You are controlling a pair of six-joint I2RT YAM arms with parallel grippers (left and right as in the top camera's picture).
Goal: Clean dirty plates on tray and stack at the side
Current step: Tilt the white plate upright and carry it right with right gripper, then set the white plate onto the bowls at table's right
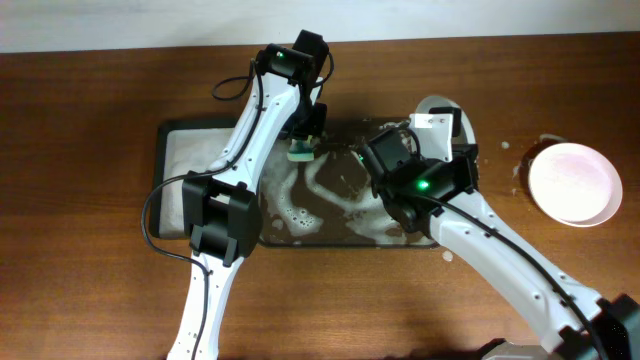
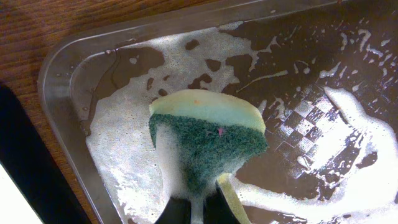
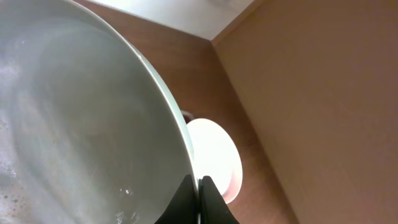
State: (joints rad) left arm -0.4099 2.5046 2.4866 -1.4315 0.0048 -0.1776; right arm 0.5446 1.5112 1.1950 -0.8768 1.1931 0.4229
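Pinching a green-and-yellow sponge (image 2: 208, 134) in the left jaws, shut tight on one end, with the green scrub face turned toward the wrist camera and suds clinging to it; impossible to tell whether touching the tray floor or just above it. Hanging over the back left part of the wide dark tray (image 1: 340, 240), near its far rim, amid white foam streaks and puddles spread across the wet bottom. Gripping a pale plate (image 3: 81, 124) by its thin rim in the right jaws, closed on that edge, tilted steeply over the tray's back right corner. With a pink plate (image 1: 573, 183) lying flat on the table (image 1: 100, 300), well to the right of the tray. With a smaller tray (image 1: 165, 180), white inside, just beside the big one on its left
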